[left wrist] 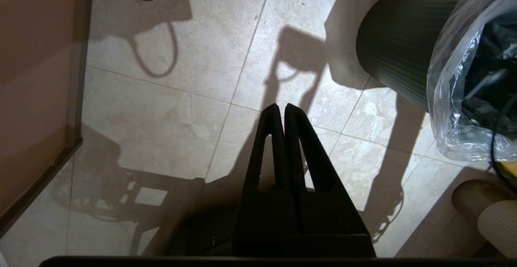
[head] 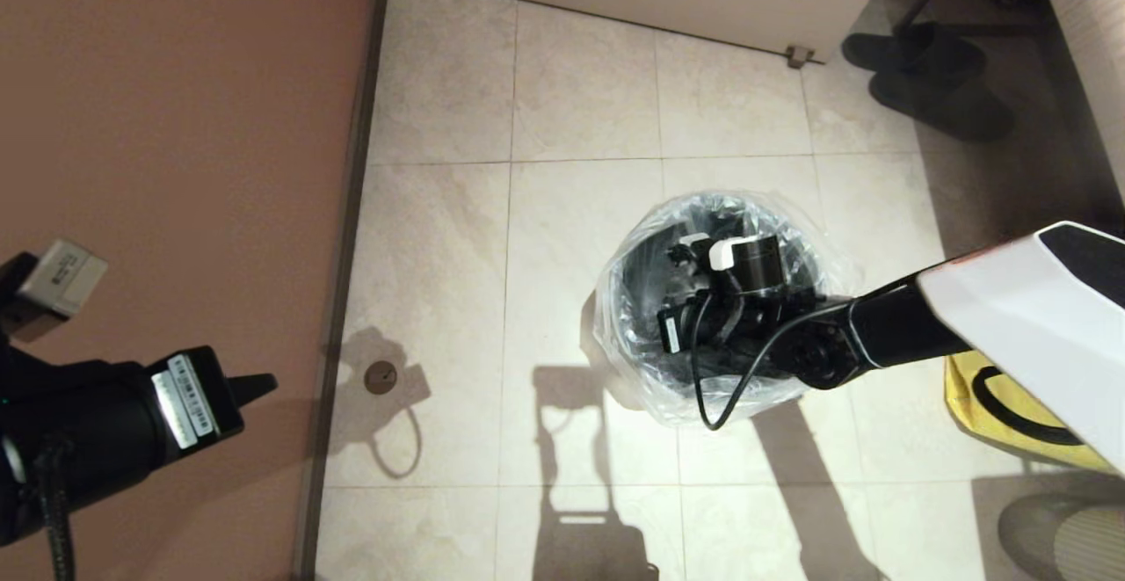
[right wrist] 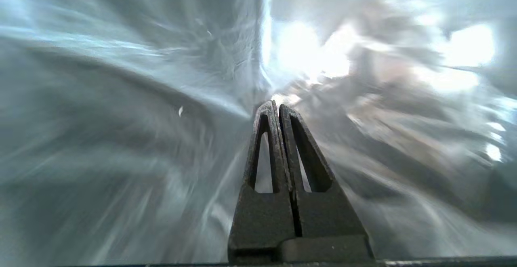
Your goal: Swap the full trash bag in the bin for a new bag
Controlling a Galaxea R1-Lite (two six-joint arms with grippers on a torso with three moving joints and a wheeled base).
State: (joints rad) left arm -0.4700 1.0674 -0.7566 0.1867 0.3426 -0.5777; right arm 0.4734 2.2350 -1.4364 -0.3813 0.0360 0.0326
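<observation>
The bin stands on the tiled floor, dark and ribbed on the outside. The new bag, thin and transparent, is draped over its rim and lines its inside. My right arm reaches down into the bin from the right, and its wrist hides the fingers in the head view. In the right wrist view the right gripper is shut, tips against the crinkled film of the new bag, whose folds radiate from them. The left gripper is parked shut and empty by the left wall.
A brown wall runs along the left, with a round floor drain beside it. An opaque yellow bag lies right of the bin under my right arm. Dark slippers sit at the far right. A ribbed cream object is near right.
</observation>
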